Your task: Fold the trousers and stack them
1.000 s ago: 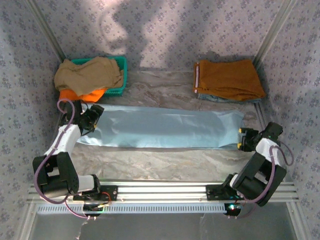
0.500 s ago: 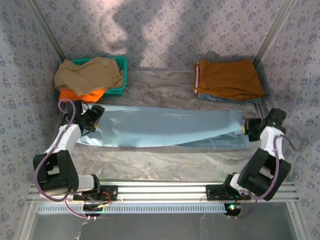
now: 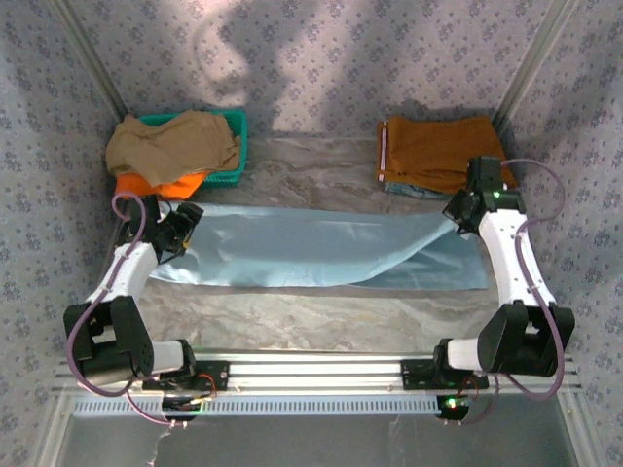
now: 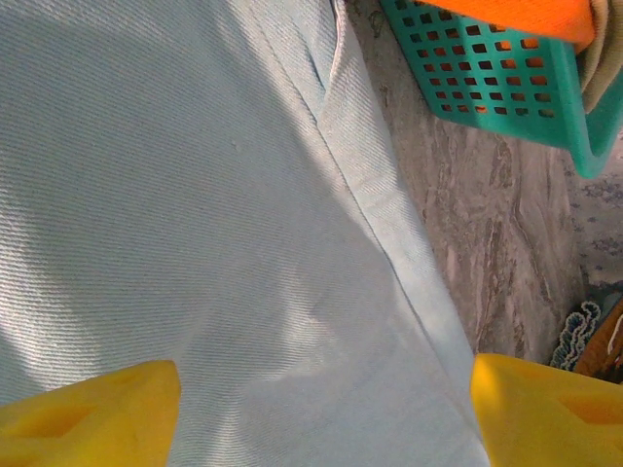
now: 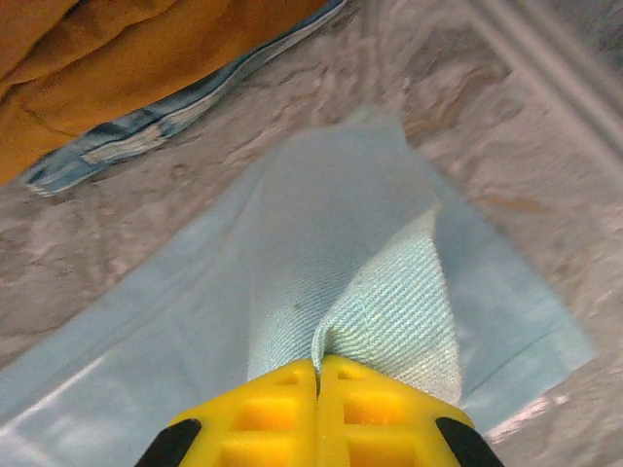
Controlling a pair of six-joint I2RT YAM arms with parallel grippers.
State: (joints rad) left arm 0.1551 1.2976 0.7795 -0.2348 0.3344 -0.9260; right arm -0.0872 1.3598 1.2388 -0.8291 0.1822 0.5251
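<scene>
Right arm reaching forward, right gripper point(image 3: 456, 210) clamped on the trousers point(image 3: 292, 248), hem raised, left gripper point(image 3: 177, 232) spread wide over their other end

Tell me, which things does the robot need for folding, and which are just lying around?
For the job:
pale blue trousers
right gripper, shut on one end of them
left gripper, open over the other end

Just lying about:
teal basket
tan garment and orange garment in it
folded rust-brown trousers at the far right
</scene>
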